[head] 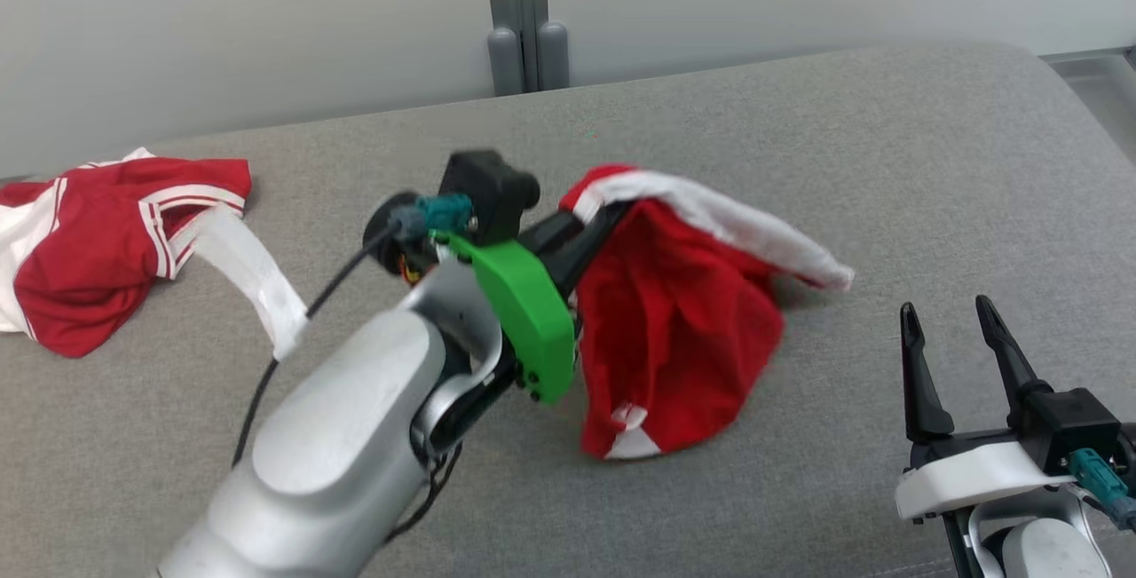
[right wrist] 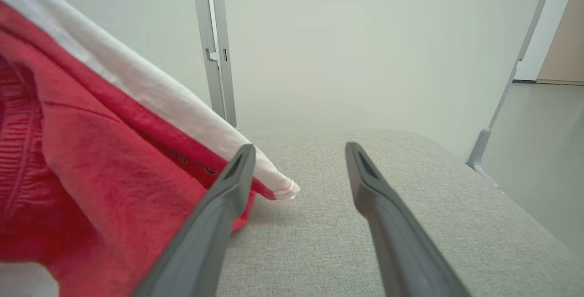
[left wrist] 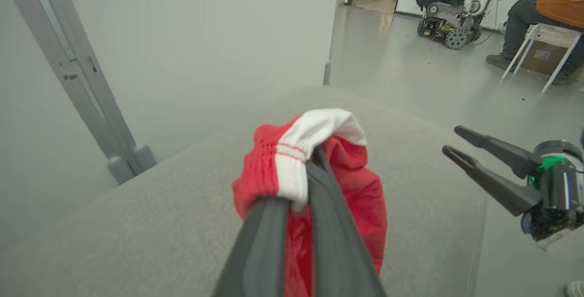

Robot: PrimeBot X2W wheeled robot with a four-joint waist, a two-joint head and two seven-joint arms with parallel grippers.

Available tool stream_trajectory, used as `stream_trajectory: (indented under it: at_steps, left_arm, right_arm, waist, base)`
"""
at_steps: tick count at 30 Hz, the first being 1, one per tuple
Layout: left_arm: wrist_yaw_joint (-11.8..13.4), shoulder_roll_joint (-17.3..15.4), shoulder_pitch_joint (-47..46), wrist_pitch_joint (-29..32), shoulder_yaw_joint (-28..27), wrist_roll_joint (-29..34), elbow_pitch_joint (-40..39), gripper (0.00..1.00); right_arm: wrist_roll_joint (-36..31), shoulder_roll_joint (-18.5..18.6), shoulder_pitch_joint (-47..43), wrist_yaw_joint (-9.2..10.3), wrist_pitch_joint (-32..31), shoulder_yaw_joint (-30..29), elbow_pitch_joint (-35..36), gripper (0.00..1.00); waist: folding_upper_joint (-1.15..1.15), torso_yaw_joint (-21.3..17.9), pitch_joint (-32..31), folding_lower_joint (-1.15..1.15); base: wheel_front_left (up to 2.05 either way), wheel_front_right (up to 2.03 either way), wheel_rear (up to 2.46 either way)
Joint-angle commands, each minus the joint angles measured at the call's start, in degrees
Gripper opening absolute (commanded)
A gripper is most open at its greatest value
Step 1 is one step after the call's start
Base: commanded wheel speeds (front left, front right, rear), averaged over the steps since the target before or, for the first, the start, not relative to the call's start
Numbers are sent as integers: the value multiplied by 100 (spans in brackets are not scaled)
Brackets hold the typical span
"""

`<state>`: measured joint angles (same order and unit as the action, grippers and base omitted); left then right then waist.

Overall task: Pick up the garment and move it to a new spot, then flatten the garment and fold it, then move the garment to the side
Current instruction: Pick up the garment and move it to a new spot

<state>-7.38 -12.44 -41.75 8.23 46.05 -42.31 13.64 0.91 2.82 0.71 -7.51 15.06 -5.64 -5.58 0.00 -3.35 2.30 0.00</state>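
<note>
A red garment with a white band hangs over the middle of the grey surface, its lower folds and white tip resting on the fabric. My left gripper is shut on its upper edge and holds it up; in the left wrist view the fingers pinch the red-and-white waistband. My right gripper stands open at the lower right, apart from the cloth. In the right wrist view the garment lies left of my open right gripper, its white tip close to the left fingertip.
A second red-and-white garment lies crumpled at the far left of the grey padded surface. A grey post stands behind against the pale wall. In the left wrist view, seated persons and another wheeled robot are beyond.
</note>
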Motion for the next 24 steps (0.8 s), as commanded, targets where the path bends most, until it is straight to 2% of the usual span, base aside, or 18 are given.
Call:
stream_trajectory:
  at_steps: [1, 9, 16, 17, 18, 19, 20, 24]
  left_arm:
    - [14, 2, 296, -123, 47, -60, 262, 0]
    - [124, -7, 1271, -921, -35, -242, 1943, 0]
    - [87, 123, 1461, -1453, -182, -411, 2660, 0]
    - [84, 140, 1478, -1498, -189, -426, 2710, 27]
    - [80, 155, 1492, -1547, -184, -433, 2754, 44]
    - [82, 164, 1501, -1595, -181, -424, 2802, 93]
    - [109, 178, 1520, -1651, -179, -407, 2857, 100]
    - [195, 225, 1599, -1888, -239, -422, 2927, 100]
  right_arm:
    - [38, 13, 64, 4, 18, 21, 22, 100]
    - [51, 13, 129, 4, 18, 180, -7, 100]
    - [53, 13, 78, 4, 18, 293, -72, 100]
    - [58, 13, 69, 4, 18, 306, -82, 100]
    - [61, 13, 59, 4, 18, 322, -91, 100]
    - [61, 13, 49, 4, 18, 337, -95, 100]
    - [61, 13, 35, 4, 18, 352, -104, 100]
    - [68, 14, -10, 4, 18, 401, -140, 100]
  waist:
    - [0, -77, 159, 0]
    - [0, -27, 308, 0]
    - [0, 145, 234, 0]
    - [0, 167, 212, 0]
    - [0, 191, 188, 0]
    - [0, 210, 166, 0]
    - [0, 234, 134, 0]
    - [0, 296, 18, 0]
  base:
    - [0, 0, 0]
    - [0, 0, 0]
    - [0, 0, 0]
    - [0, 0, 0]
    - [0, 0, 0]
    - [0, 0, 0]
    - [0, 0, 0]
    - [0, 0, 0]
